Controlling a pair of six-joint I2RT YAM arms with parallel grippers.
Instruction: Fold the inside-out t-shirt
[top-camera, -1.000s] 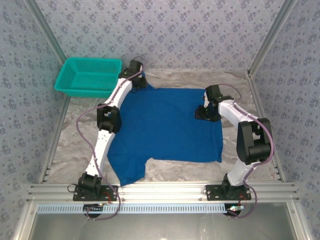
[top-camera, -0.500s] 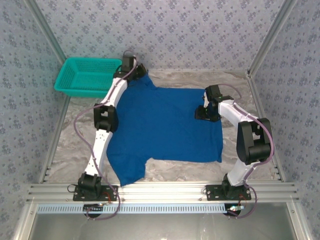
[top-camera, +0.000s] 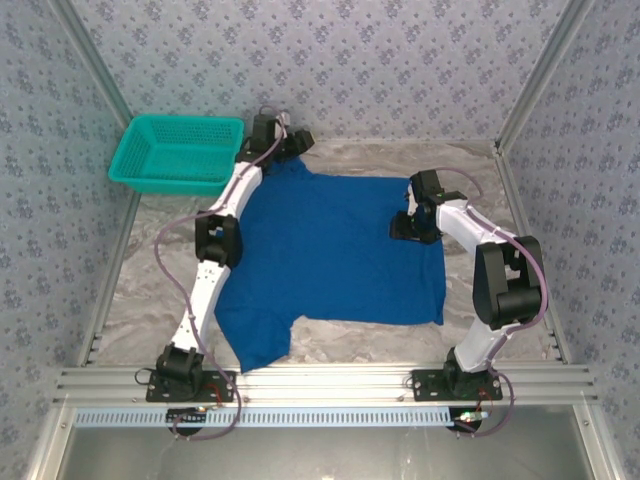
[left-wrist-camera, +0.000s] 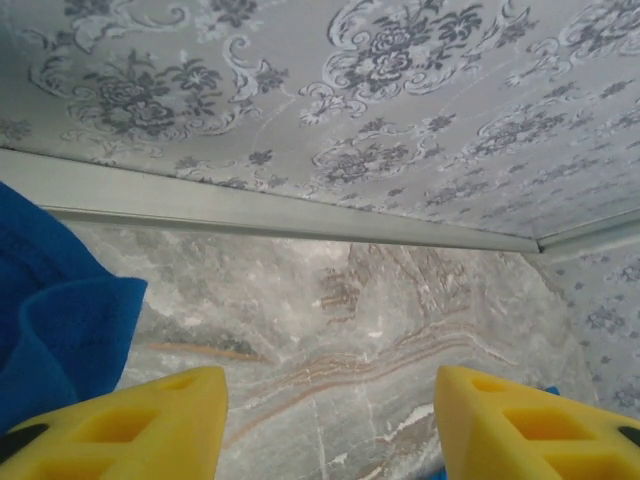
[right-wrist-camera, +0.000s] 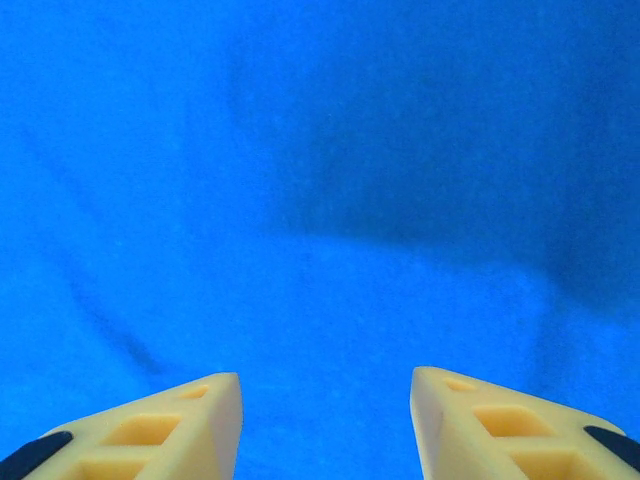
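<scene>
Count: one t-shirt (top-camera: 335, 250), one basket (top-camera: 180, 152), two arms, two grippers.

T-shirt: royal blue, spread flat in a single layer over the middle of the marble-patterned table (top-camera: 140, 300). Two sleeves are visible. One sticks out toward the near edge at the left (top-camera: 255, 340). The other reaches toward the far-left corner (top-camera: 285, 172). The right-hand edge is straight.

Basket: teal plastic mesh, at the far-left corner, just beside the far sleeve and apart from the cloth. It looks tilted against the wall.

Left gripper (top-camera: 296, 140): at the far edge of the table, just beyond the far sleeve. In the left wrist view its two yellow fingers (left-wrist-camera: 150, 420) stand wide apart. Bare marble shows between them and nothing is held. A fold of blue cloth lies at the left edge of that view, outside the jaws.

Right gripper (top-camera: 408, 226): low over the shirt's right side, near the edge. In the right wrist view its two yellow fingers (right-wrist-camera: 170, 430) stand moderately apart above smooth blue fabric, with no cloth pinched between them. I cannot tell whether the tips touch the fabric.
</scene>
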